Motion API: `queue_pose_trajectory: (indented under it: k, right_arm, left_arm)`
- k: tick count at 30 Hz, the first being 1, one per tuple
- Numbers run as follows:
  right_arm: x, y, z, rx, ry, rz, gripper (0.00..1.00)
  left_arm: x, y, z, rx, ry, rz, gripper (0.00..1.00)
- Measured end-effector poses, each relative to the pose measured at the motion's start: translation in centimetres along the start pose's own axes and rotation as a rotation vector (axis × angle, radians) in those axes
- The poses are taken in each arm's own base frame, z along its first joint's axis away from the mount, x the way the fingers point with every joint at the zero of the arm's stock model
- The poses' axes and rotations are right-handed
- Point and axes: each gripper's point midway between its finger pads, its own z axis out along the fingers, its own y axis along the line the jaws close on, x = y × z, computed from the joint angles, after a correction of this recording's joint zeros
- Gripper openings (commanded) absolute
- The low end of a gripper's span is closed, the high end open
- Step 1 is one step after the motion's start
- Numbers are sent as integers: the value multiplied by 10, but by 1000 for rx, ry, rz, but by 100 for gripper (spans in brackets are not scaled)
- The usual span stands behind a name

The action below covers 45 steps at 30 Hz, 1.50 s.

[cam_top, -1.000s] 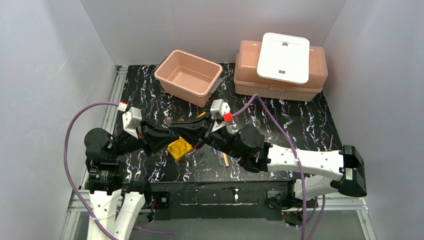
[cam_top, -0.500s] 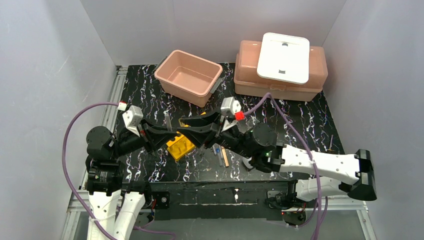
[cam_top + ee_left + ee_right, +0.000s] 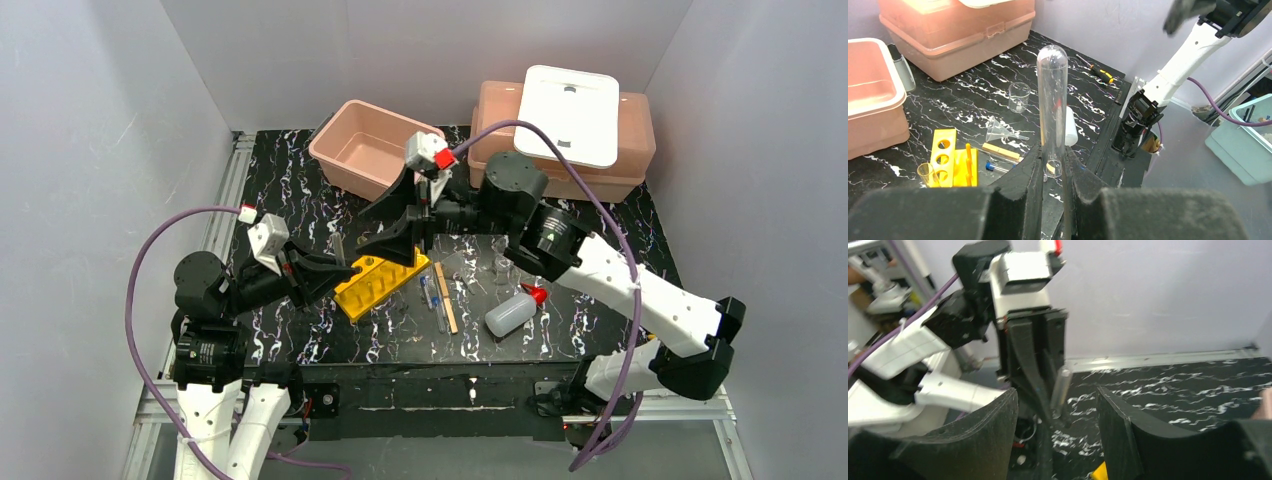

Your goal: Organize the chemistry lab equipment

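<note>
My left gripper (image 3: 338,270) is shut on the lower end of a clear glass tube (image 3: 1052,95), which stands upright between its fingertips (image 3: 1034,165). The same tube (image 3: 1061,387) shows in the right wrist view, between the spread fingers of my open right gripper (image 3: 1055,415) but well beyond them. My right gripper (image 3: 372,230) hangs raised over the far end of the yellow rack (image 3: 385,283) with nothing in it. On the table to the right lie the blue-tipped pipettes (image 3: 431,300), wooden stick (image 3: 445,311), squeeze bottle (image 3: 512,314) and small beaker (image 3: 500,266).
An open pink tub (image 3: 375,152) stands at the back, with a lidded pink box (image 3: 560,160) and white lid (image 3: 567,115) to its right. A clear funnel (image 3: 998,131) lies by the rack (image 3: 948,157). A small screwdriver (image 3: 1100,74) lies near the table's right edge.
My right gripper has opened and pulled up and back from the tube, uncovering the bottle and beaker. The left gripper still holds the tube, nearly in place.
</note>
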Motion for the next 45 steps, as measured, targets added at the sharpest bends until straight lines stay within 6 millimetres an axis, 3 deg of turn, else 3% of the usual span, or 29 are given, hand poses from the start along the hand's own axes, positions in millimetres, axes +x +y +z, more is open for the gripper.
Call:
queue_pose_trajectory:
  k: [9,25,27,30,32,33,34,37,38,45]
  right_arm:
    - [43,15,11,-147,184,92,65]
    - [57,19,25,-200,209,158,50]
    - [54,20,27,-202,196,156,44]
    - [51,21,29,-201,182,152,22]
    - [49,20,30,-193,172,150,14]
    - [49,20,31,-189,172,152,6]
    - [49,19,31,-188,173,155,1]
    - [51,17,31,-178,174,157,1]
    - [57,14,31,-162,180,159,1]
    - [100,-13,0,-42,255,206,1]
  left_arm:
    - [6,-8,-1,52,24,6,0]
    - [13,-19,-4,115,51,10,0]
    - [13,-19,-4,118,52,13,0]
    - [15,-19,-4,117,57,8,0]
    - [16,-19,-4,119,60,2,0]
    - [16,-19,-4,119,60,2,0]
    - [16,-19,-4,119,60,1,11]
    - [15,-18,-4,107,59,4,91]
    - [14,-17,-4,95,58,-3,98]
    - [3,-7,-7,-16,54,-3,98]
